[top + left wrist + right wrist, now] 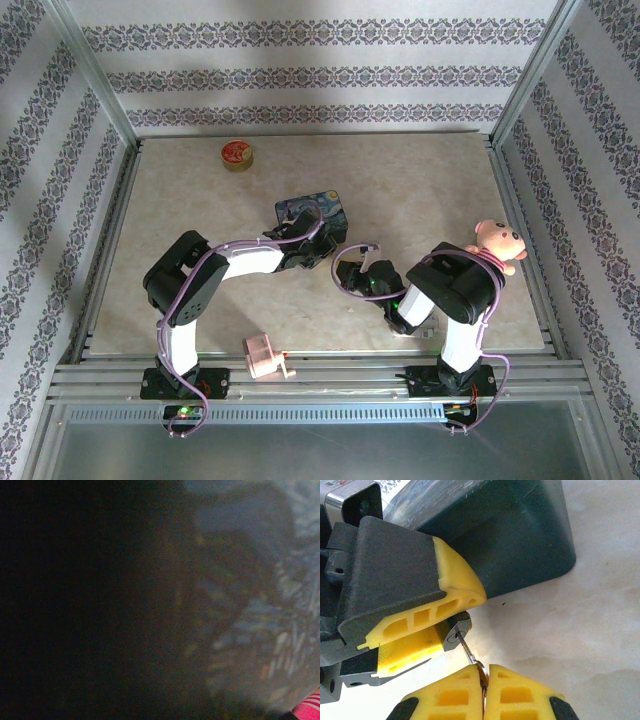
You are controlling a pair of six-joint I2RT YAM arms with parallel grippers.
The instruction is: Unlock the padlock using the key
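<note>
In the right wrist view the small grey padlock (451, 634) sits clamped between the yellow fingers (451, 582) of my left gripper (322, 250), keyhole end facing the camera. My right gripper (484, 674) is shut on the head of the thin metal key (470, 655). The key's blade slants up and left, and its tip is in the keyhole. From above, the two grippers meet at mid-table, the right gripper (352, 272) just right of the left one. The left wrist view is dark and blurred.
The blue painted tin (312, 212) lies directly behind the left gripper, and its dark side (520, 540) stands close above the padlock. A round red tin (237, 155) is at the back left, a pink teddy bear (497, 243) at the right, and a pink object (265, 357) at the near edge.
</note>
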